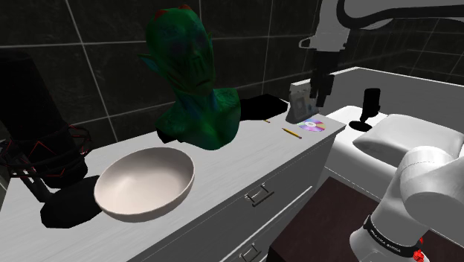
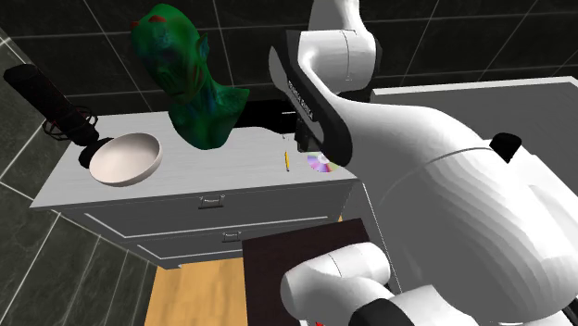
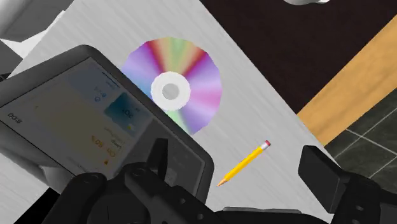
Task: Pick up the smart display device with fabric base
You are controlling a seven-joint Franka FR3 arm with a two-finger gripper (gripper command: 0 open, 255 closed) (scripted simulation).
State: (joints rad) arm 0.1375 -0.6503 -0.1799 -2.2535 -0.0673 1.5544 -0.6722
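The smart display (image 1: 300,102) stands at the far end of the white countertop (image 1: 223,160), a pale screen in a dark frame. In the wrist view the smart display (image 3: 83,121) lies close under the hand, screen facing me. My gripper (image 1: 321,95) hangs just above and beside it, open. Its fingers stand wide apart in the wrist view; one finger (image 3: 156,158) overlaps the screen's corner and the other (image 3: 323,173) is off past the pencil. Nothing is clasped between them.
A rainbow CD (image 3: 173,86) and a yellow pencil (image 3: 243,163) lie next to the display. A green bust (image 1: 195,82), a white bowl (image 1: 145,182) and a black microphone (image 1: 44,141) stand further along. Drawers (image 1: 259,195) are below; a white fixture (image 1: 405,141) lies beyond the counter's end.
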